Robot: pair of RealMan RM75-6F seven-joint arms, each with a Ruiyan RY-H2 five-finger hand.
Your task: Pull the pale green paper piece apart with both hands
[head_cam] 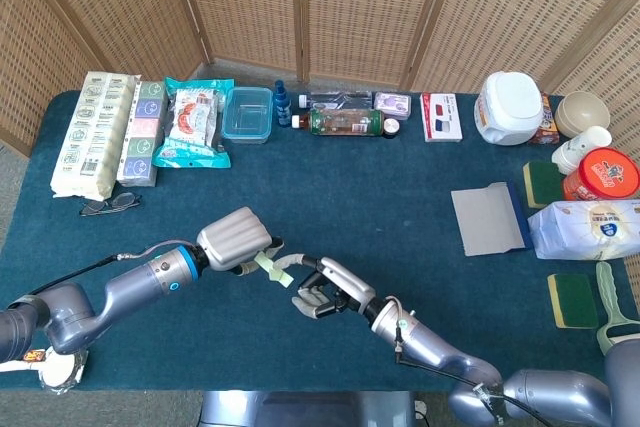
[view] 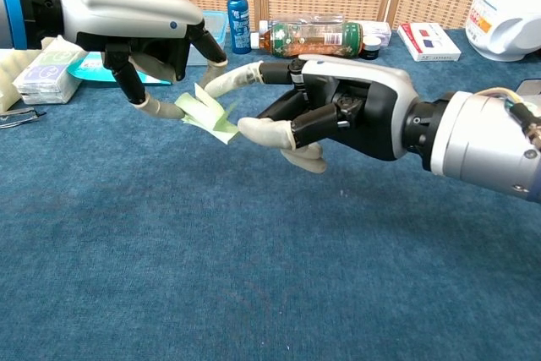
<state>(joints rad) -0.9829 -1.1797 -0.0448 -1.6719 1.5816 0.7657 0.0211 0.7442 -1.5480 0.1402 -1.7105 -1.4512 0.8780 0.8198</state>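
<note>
- The counter (head_cam: 400, 197) is covered by a dark blue-green cloth and is backed by woven screen panels (head_cam: 300, 7).
- Along the far edge are ranged, from the left: stacked packets (head_cam: 98, 132), a snack bag (head_cam: 192, 123), a clear plastic box (head_cam: 248, 113), a small blue spray bottle (head_cam: 282, 103) and a drink bottle (head_cam: 345, 122) laid on its side.
- A pair of glasses (head_cam: 110, 204) is placed near the left edge; a grey sheet (head_cam: 488, 219), sponges (head_cam: 572, 299), a tissue pack (head_cam: 590, 229) and a white jug (head_cam: 510, 107) are grouped at the right, well apart from both hands.
- Nothing is seen lying on the cloth between the two hands and the chest camera.
- The pale green paper piece (view: 207, 113) is held above the counter, left of centre, between the two hands.
- The left hand (view: 127, 19) grips the paper's left end: one end is pinched between a lower finger and the fingers (view: 152, 107) curled above it.
- The right hand (view: 338, 112) meets the paper from the right; its thumb and extended fingers (view: 262, 131) close narrowly on the paper's right edge, touching it.
- Whether the right hand's pinch is firm cannot be told.
</note>
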